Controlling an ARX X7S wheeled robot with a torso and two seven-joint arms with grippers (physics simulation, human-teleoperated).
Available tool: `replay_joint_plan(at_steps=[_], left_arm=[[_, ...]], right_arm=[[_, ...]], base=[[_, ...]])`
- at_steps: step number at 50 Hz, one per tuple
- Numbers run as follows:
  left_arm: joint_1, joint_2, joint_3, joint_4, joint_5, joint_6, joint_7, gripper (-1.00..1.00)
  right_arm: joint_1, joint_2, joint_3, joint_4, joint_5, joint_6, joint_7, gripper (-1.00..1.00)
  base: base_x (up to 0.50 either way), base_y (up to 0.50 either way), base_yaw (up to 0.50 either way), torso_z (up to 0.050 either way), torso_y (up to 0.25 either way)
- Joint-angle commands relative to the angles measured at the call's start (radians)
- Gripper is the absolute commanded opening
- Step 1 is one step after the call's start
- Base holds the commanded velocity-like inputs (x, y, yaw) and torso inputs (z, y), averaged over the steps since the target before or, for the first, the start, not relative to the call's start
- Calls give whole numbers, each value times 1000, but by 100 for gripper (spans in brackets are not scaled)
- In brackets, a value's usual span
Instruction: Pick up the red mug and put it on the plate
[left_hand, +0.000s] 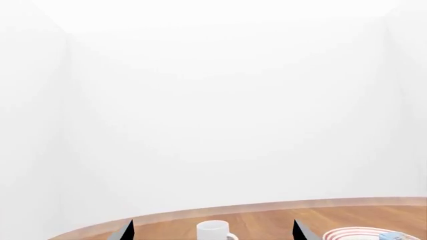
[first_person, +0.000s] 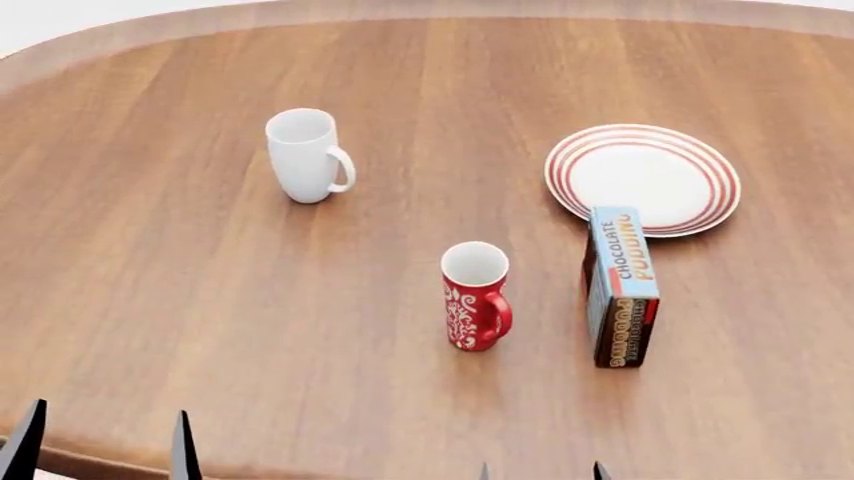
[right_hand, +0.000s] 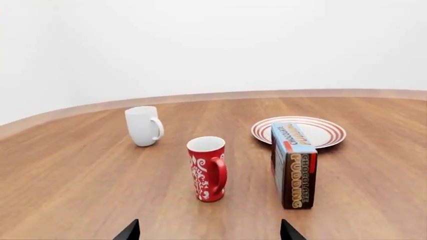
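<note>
The red mug (first_person: 475, 298) stands upright near the middle of the wooden table, white pattern on its side, handle turned toward me and to the right. The right wrist view has it straight ahead as the red mug (right_hand: 207, 169). The plate (first_person: 643, 178) with red rings lies farther back on the right; its rim (right_hand: 327, 131) and edge (left_hand: 353, 234) also show. My right gripper (first_person: 542, 472) is open and empty at the table's near edge, short of the mug; its tips (right_hand: 210, 231) are wide apart. My left gripper (first_person: 104, 445) is open and empty at the near left.
A plain white mug (first_person: 307, 155) stands at the back left, ahead of the left gripper (left_hand: 213, 231). A chocolate pudding box (first_person: 621, 290) stands on edge right of the red mug, its far end at the plate's near rim. The table's curved far edge (first_person: 134, 40) runs behind.
</note>
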Motion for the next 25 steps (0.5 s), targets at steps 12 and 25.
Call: replay_joint_plan(at_steps=[12, 25], left_arm=[[-2, -7, 12, 0, 2, 1, -17, 100], [-3, -13, 21, 1, -5, -1, -21, 100]], right_arm=[[-2, 8, -7, -7, 10, -3, 16, 100], [2, 13, -13, 1, 17, -9, 19, 100]], base=[[17, 0, 0, 0, 0], [107, 0, 0, 0, 0]])
